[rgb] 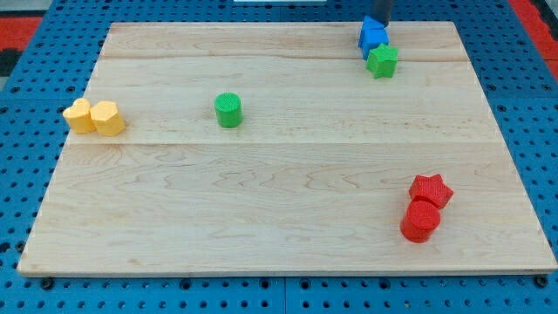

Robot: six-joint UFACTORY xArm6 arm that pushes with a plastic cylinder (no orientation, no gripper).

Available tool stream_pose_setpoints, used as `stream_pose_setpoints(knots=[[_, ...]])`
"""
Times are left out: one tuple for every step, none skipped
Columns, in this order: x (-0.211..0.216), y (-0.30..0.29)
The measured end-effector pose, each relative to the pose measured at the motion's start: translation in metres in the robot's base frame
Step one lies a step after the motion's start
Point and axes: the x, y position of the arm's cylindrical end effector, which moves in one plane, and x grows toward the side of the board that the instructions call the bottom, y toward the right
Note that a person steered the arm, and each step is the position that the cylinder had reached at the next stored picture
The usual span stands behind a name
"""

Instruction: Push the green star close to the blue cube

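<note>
The green star lies near the view's top right of the wooden board. It touches the blue cube, which sits just above it and slightly to the view's left. My rod comes down at the view's top edge, and my tip sits right at the top of the blue cube, behind it. The very end of the tip is partly hidden by the cube.
A green cylinder stands left of centre. A yellow heart and a yellow hexagon block sit together at the left edge. A red star and a red cylinder sit together at the bottom right.
</note>
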Motion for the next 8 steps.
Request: stream_pose_setpoints(knots=[[0.016, 0.077], [0.095, 0.128], [0.136, 0.139], [0.134, 0.125], [0.11, 0.105], [0.095, 0.083], [0.095, 0.041], [0.1, 0.027]])
